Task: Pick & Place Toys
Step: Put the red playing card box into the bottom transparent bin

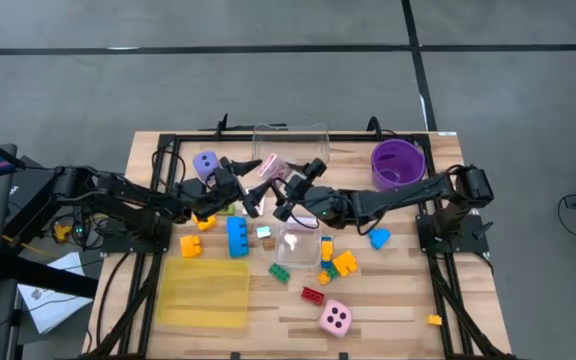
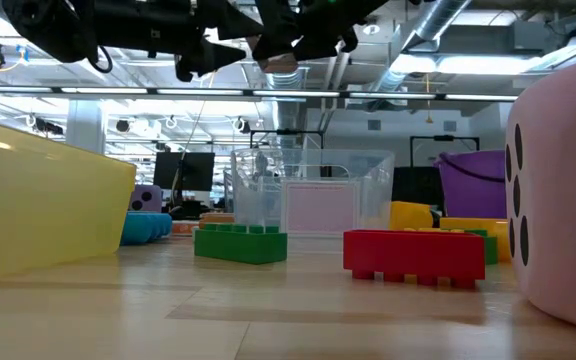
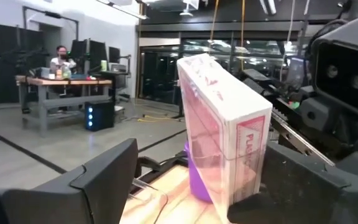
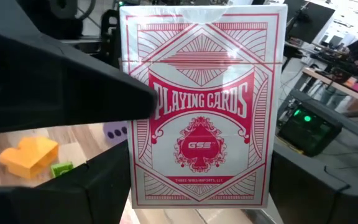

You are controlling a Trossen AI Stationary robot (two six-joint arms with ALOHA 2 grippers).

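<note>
Both arms meet over the middle of the table. The pack of playing cards (image 4: 202, 106) is up in the air between them, raised above the wood, just in front of the big clear box (image 1: 290, 143) at the far edge. The right wrist view shows its red-and-white face filling the picture, and in the left wrist view the same pack stands tilted, seen edge-on.

The left gripper (image 1: 251, 198) comes in from the left. From its wrist camera the pack sits against one of its dark fingers (image 3: 291, 186) while the other finger stands clear of it, so the jaws are spread. I can't tell if that really counts as a grip. The right gripper (image 1: 286, 200) reaches in from the right. Its fingers (image 4: 61, 87) stand wide on either side of the pack, and again I can't say for sure that it's pinching.

The rest of the toys are scattered on the table:
- a purple die (image 1: 206, 164) on the far left
- a blue brick (image 1: 238, 236)
- a green brick (image 1: 280, 271)
- a red brick (image 1: 313, 295)
- a pink die (image 1: 335, 318) at the near edge

There's a yellow tray (image 1: 206, 293) near left, a small clear box (image 1: 297, 243) in the middle and a purple bowl (image 1: 397, 162) far right.
</note>
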